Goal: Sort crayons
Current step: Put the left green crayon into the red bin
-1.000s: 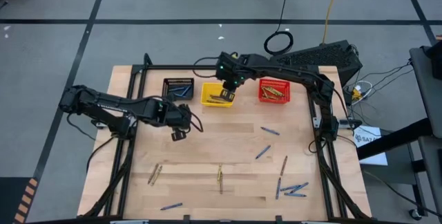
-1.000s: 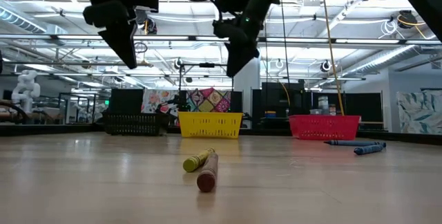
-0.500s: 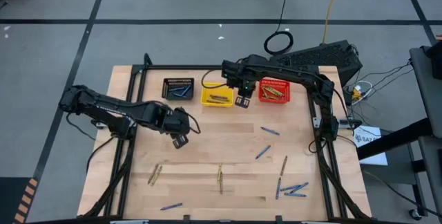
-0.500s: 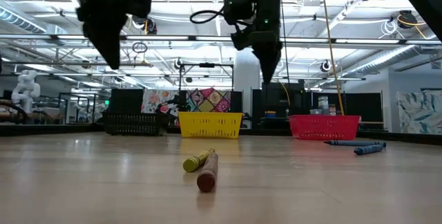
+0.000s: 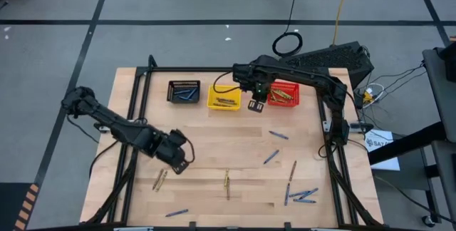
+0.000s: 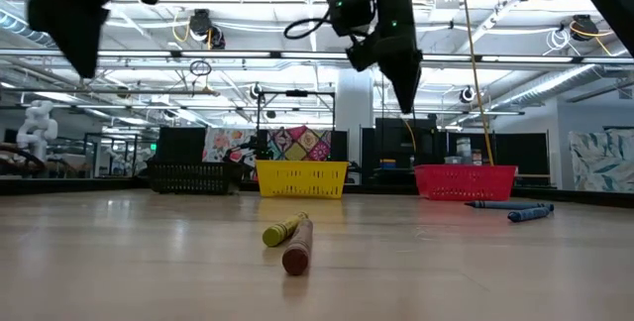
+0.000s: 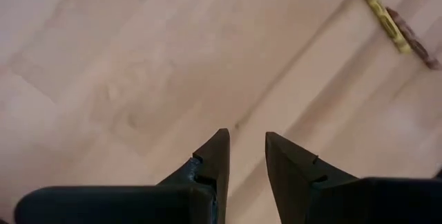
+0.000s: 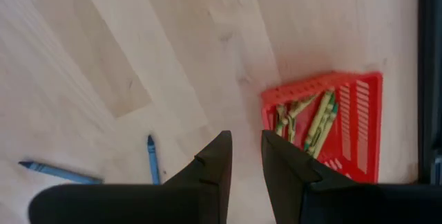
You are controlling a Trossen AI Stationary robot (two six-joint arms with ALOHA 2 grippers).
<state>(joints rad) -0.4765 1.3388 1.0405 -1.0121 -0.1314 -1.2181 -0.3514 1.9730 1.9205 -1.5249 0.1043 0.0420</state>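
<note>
Wood surface [image 5: 214, 145] still carries about a dozen loose crayons [image 5: 273, 157] toward its near edge; all three baskets [image 5: 224, 96] hold some. I'd say half sorted. Left gripper [image 5: 179, 165] and right gripper [image 5: 255, 105]: fingers apart, empty.

Three baskets [image 5: 184, 92] stand on the table; about seven blue crayons [image 5: 271, 157] lie loose.

Three baskets [image 5: 224, 96] behind — crayons [image 5: 274, 156] scattered before.
</note>
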